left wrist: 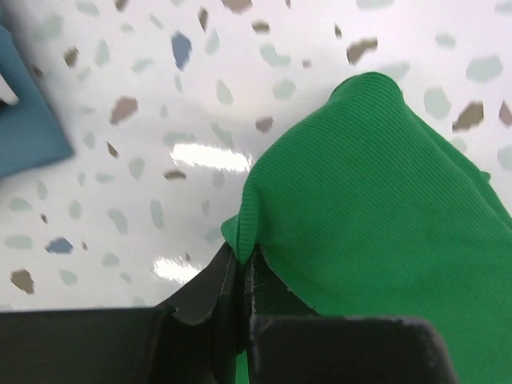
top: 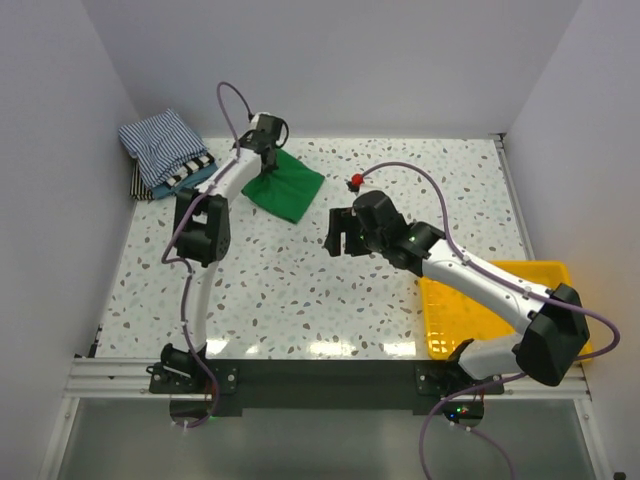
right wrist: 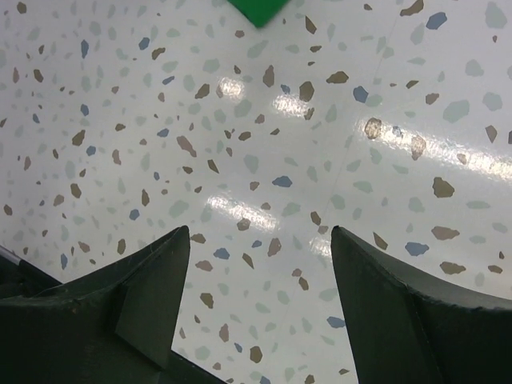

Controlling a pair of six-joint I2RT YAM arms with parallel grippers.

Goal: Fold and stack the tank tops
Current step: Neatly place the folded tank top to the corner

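1. Two grippers differing: left gripper [left wrist: 238, 260] is pinching an edge of green tank top [top: 287, 190]; right gripper [right wrist: 258, 256] is hovering wide-jawed, empty.
2. Green tank top is lying at 11 o'clock; folded stack [top: 163, 150] at 10 o'clock.
3. Judgement: lifting low should be protecting the fold.

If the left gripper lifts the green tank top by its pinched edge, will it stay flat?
Probably it will hang limp: the green tank top drapes in soft folds where the left gripper pinches its edge. It looks thin and light, so it should lift easily, though the folded shape may come undone.
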